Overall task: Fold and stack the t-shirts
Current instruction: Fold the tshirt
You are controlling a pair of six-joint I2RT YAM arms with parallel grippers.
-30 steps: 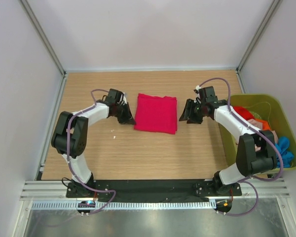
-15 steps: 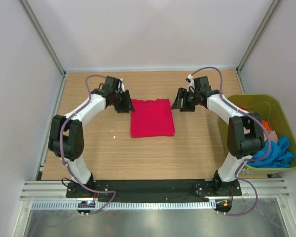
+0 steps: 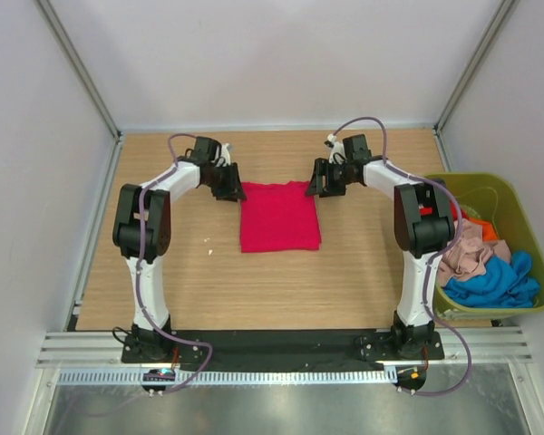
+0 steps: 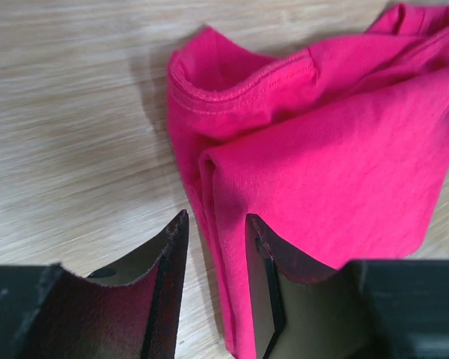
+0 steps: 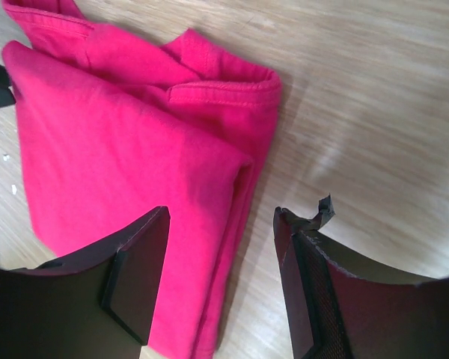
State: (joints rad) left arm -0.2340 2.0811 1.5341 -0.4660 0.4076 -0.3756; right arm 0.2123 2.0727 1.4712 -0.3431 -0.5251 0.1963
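One crimson-red t-shirt (image 3: 279, 217) lies folded into a rectangle on the wooden table. My left gripper (image 3: 232, 188) sits low at its far left corner, jaws open. In the left wrist view the folded edge of the shirt (image 4: 337, 172) runs loosely between the fingers of that gripper (image 4: 213, 217). My right gripper (image 3: 318, 184) is at the far right corner, open wider. The right wrist view shows the shirt (image 5: 120, 149) with its edge lying in the gap of that gripper (image 5: 221, 213), unpinched. Beige-pink (image 3: 467, 256), blue (image 3: 494, 283) and orange-red (image 3: 490, 231) t-shirts lie crumpled in the tub.
The olive-green tub (image 3: 476, 178) stands at the table's right edge, beside the right arm. A small white speck (image 3: 209, 251) lies on the wood left of the shirt. White walls with metal posts close off the far side and both flanks.
Both grippers have moved toward the far side, to the shirt's far corners. The left gripper has opened and the right has widened. The folded shirt has shifted slightly left.
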